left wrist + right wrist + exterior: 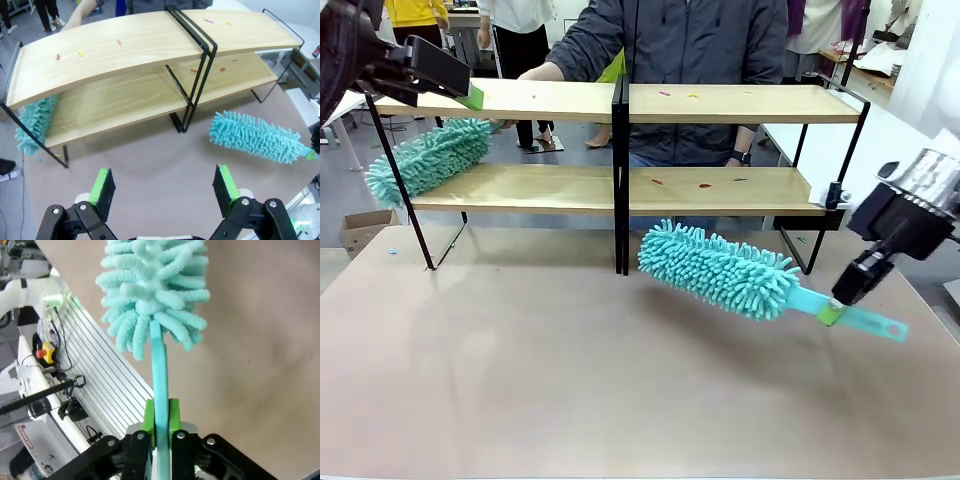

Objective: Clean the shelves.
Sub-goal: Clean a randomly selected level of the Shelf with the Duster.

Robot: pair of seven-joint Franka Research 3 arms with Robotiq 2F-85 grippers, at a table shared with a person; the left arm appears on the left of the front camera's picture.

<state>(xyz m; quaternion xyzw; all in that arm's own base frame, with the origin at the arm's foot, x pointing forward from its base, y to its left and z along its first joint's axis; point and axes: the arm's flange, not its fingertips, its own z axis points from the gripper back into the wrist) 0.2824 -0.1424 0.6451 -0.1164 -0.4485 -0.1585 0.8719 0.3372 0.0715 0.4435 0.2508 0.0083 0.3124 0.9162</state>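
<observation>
Right hand is pinching a duster in front of the shelves; left hand is hanging spread and empty.

The right hand, at the lower right of the front view, is gripping the teal handle partway along, I'd guess so the fluffy head is reaching ahead of the arm. That head is hanging low over the tabletop, just in front of the lower right board and apart from it. Coloured crumbs are lying on the boards, likely what it's going after. The left hand is hovering at the upper left, beside the top board's left end. A second duster is poking off the lower board's left end.
</observation>
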